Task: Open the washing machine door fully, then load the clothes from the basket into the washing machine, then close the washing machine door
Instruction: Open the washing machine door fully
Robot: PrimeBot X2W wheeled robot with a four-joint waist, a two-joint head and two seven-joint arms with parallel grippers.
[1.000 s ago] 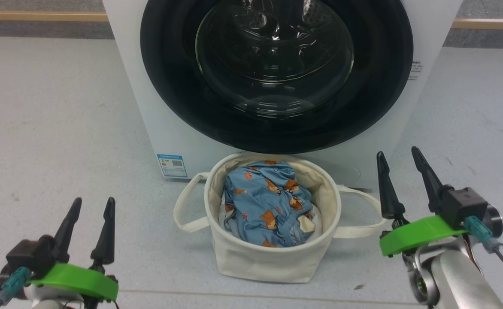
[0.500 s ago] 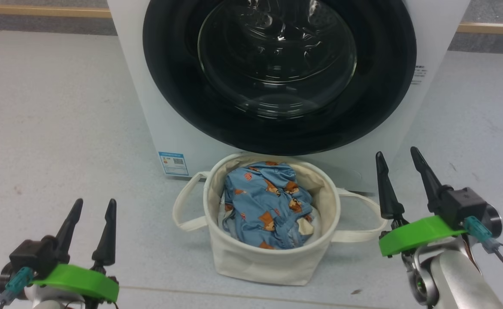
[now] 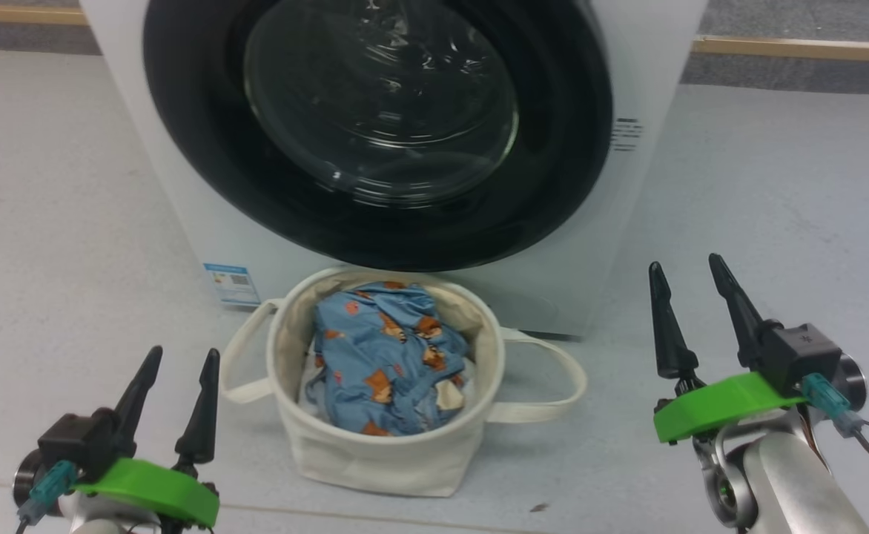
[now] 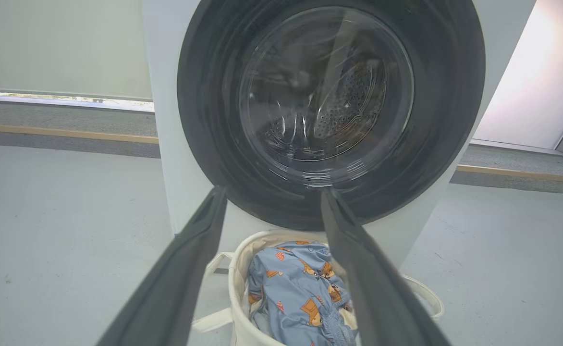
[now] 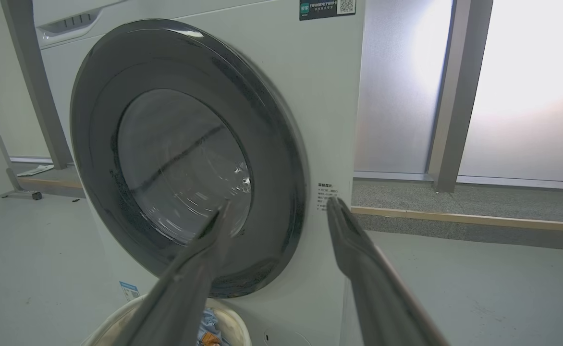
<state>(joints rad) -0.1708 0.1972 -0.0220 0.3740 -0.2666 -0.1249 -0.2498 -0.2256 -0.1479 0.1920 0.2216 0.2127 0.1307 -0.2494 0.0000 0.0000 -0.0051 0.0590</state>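
We face the white, box-shaped washing machine (image 3: 649, 74), its smooth enamelled front taken up almost wholly by the washing machine door (image 3: 553, 148). The door is a wide ring of glossy black, lying flat against the machine's face. At the door's centre bulges a clear glass bowl (image 3: 379, 96) streaked with reflections. Through it, in our left wrist view, shows the perforated steel drum (image 4: 344, 105). A small blue label (image 3: 231, 283) sits at the machine's lower left corner.

Directly before the machine's foot, just under the door's lowest arc, stands the basket (image 3: 375, 460). It is a round tub of cream canvas with soft, slightly slumped sides. A long loop handle (image 3: 546, 378) droops from each flank.

The clothes (image 3: 382, 363) lie crumpled inside the basket, light-blue fabric printed with orange-brown bears, with a pale patch at one edge.

Our left gripper (image 3: 185, 352) hangs out in front of the machine's label corner, its two tapered matt-black fingers parted and holding nothing. Our right gripper (image 3: 685, 261) stands off the machine's right front corner, its pointed fingers likewise spread and empty. Each rises from a bright green plastic collar (image 3: 716, 404).

Around the machine spreads a pale grey, faintly speckled floor (image 3: 775, 208).
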